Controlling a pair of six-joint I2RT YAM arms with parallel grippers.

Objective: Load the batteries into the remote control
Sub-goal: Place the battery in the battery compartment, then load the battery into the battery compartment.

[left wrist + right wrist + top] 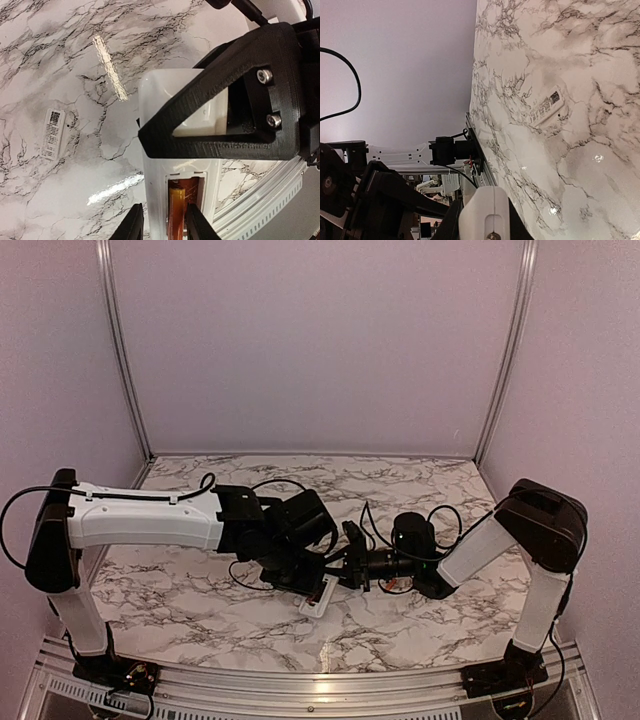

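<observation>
The white remote control (154,170) lies back-up, with its recessed battery bay open. One orange battery (176,212) lies in the bay; beside it is a dark reddish shadow, and I cannot tell if the other battery is there. My left gripper (165,223) is open just above the bay. One of its fingers (134,225) is off the remote's left edge and the other is over the bay's right side. My right gripper (483,221) is shut on the remote's end (485,202), and one of its black fingers (220,117) crosses the remote's back. In the top view both grippers meet over the remote (322,598) at the table's middle.
A small white flat cover piece with a printed label (52,132) lies on the marble table beside the remote, and it also shows in the right wrist view (547,106). The table's metal front rail (265,197) runs close to the remote. Black cables (375,525) loop behind the grippers.
</observation>
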